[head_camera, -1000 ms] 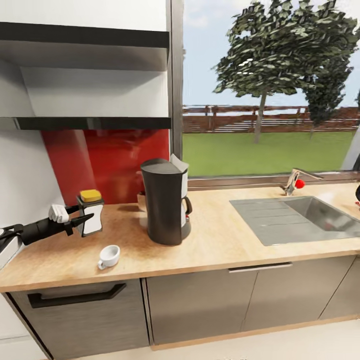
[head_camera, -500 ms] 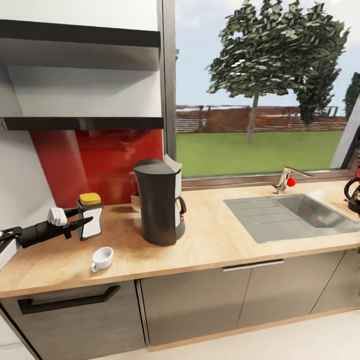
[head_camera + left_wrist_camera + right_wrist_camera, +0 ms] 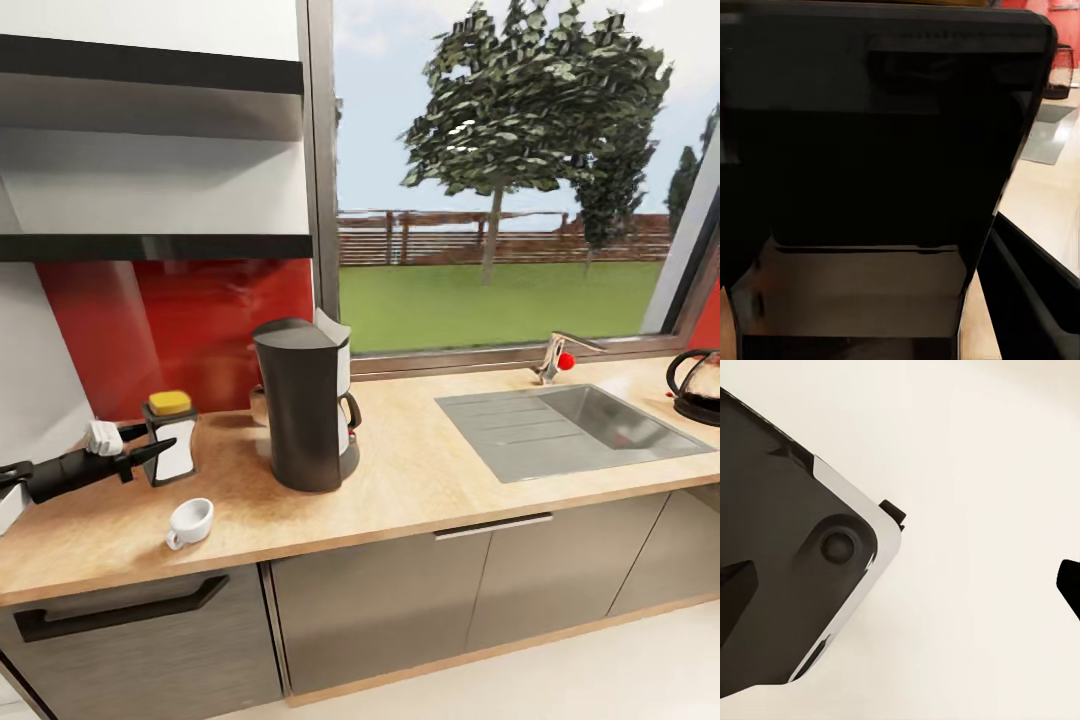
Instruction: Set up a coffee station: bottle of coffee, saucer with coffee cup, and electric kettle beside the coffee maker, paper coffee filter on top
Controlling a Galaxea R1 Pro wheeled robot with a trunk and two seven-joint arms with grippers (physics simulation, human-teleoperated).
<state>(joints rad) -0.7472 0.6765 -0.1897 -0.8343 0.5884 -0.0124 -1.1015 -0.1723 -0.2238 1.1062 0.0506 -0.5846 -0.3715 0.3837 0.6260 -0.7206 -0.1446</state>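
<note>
Left gripper (image 3: 150, 452) pinches the boxy, yellow-capped coffee bottle (image 3: 172, 437) (upright) just above the woodgrain countertop (image 3: 420, 480).

The dark glass electric kettle (image 3: 700, 385) is cut off at the right edge; a dark blurred surface blocks the left wrist view

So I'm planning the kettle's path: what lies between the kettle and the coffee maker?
In the head view, the sink and its tap lie between the kettle and the coffee maker.
</note>
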